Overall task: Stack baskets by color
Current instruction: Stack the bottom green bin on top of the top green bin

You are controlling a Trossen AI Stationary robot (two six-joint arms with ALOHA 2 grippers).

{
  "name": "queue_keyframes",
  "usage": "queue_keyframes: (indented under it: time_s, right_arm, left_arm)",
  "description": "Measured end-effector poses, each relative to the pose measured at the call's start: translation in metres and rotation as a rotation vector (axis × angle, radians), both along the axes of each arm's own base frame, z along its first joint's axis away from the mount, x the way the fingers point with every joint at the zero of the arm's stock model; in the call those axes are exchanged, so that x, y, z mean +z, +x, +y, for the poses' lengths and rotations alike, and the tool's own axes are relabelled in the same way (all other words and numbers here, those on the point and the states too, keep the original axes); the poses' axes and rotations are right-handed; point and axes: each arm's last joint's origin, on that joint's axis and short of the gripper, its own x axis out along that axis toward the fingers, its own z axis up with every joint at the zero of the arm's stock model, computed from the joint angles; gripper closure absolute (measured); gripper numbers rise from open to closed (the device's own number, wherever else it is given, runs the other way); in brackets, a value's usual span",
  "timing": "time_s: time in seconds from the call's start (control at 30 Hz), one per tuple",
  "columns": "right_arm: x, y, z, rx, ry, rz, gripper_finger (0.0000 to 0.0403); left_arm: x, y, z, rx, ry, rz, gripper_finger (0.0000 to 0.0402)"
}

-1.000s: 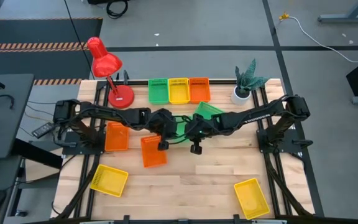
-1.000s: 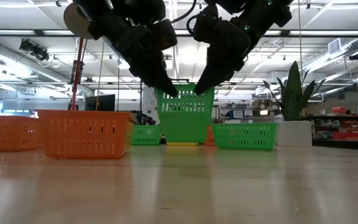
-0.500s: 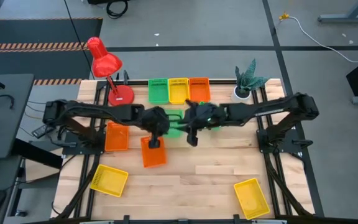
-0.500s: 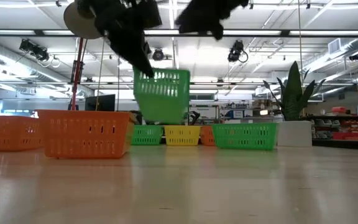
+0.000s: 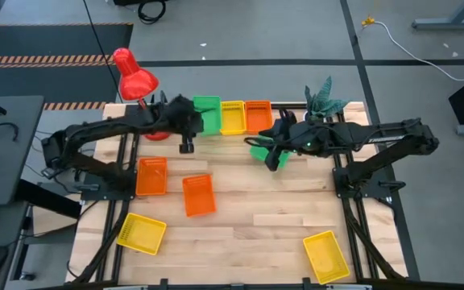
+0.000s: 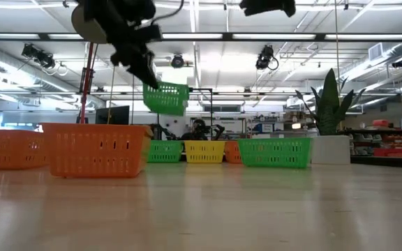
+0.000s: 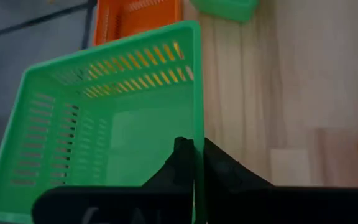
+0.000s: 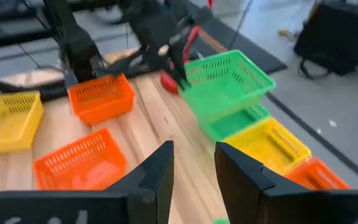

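Left gripper (image 7: 194, 163) pinches green basket (image 7: 114, 124) rim, lifted above back-row green basket (image 6: 164, 150); right gripper (image 8: 192, 167) parted, empty.

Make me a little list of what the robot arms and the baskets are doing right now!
left gripper: shut on the rim of a green slotted plastic basket, held in the air over the back row
right gripper: open, empty
back row: green basket, yellow basket, orange basket
loose green basket: near the white plant pot
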Motion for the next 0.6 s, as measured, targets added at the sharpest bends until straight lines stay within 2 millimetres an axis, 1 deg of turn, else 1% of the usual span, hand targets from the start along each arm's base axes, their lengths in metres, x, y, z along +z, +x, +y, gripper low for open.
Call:
queue_keyframes:
  time_s: [0.1,0.2,0.37,0.5,0.6]
  right_arm:
    - [-0.001,-0.002,0.002,-0.012,0.035,0.005,0.0282]
    - [-0.003,-0.002,0.006,-0.012,0.058,0.005,0.0282]
    - [-0.006,-0.001,0.011,-0.018,0.078,0.015,0.0282]
    - [-0.006,-0.001,0.011,-0.046,0.083,-0.001,0.0282]
    - [-0.006,-0.001,0.011,-0.062,0.075,-0.005,0.0282]
  left_arm:
    - [-0.017,-0.007,0.022,-0.022,-0.032,0.004,0.0389]
    - [-0.023,-0.007,0.037,-0.034,0.030,-0.018,0.0388]
    - [-0.042,-0.001,0.049,-0.053,0.027,-0.039,0.0385]
    - [-0.063,0.002,0.052,-0.049,-0.010,0.024,0.0372]
    - [-0.070,0.005,0.055,-0.033,-0.007,0.048,0.0367]
